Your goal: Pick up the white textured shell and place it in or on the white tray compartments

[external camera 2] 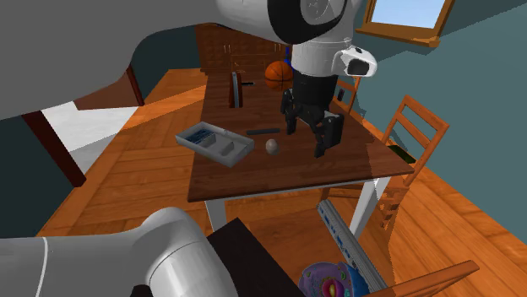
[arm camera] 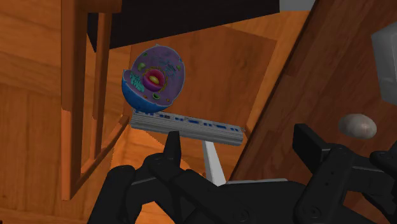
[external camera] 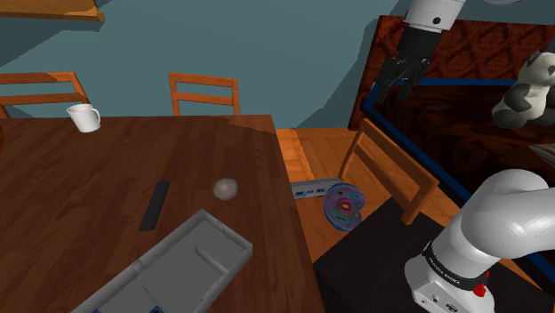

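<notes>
One shell (external camera: 225, 188) lies on the table (external camera: 71, 196) near the tray (external camera: 229, 233), not touching; the gripper (external camera: 405, 78), wide open and empty, hangs high, well apart from the tray, past the table's edge. Likely risk: an off-centre pinch rolls the round shell overboard. Counted: one tray, one shell, one dark bar (external camera: 156, 204) nearby, one mug (external camera: 84, 116) farthest.

Dim, even light, muted colours, faint soft shadows, edges crisp throughout
</notes>
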You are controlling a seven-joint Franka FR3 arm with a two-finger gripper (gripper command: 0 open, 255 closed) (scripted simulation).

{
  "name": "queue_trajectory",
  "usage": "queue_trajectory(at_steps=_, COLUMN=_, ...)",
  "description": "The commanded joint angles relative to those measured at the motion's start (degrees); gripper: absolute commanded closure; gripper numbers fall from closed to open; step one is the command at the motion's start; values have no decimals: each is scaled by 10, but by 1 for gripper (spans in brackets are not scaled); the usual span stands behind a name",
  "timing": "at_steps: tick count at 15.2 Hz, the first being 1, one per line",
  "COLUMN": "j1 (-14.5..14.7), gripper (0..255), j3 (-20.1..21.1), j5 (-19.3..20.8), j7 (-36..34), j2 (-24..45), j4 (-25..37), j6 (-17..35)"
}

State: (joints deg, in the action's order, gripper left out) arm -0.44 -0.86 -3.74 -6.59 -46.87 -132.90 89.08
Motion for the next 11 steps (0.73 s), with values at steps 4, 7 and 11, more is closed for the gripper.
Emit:
queue_trajectory(at_steps=4, j1=18, gripper=0, j3=13, j5=-8, j7=15, j2=32, j4=-16, j6=57)
queue_trajectory(at_steps=7, j1=35, gripper=0, j3=27, j5=-15, j7=30, j2=69, j4=-27, j6=114)
queue_trajectory(at_steps=11, j1=57, gripper=0, j3=46, j5=-23, j7=50, j2=125, j4=-31, j6=186)
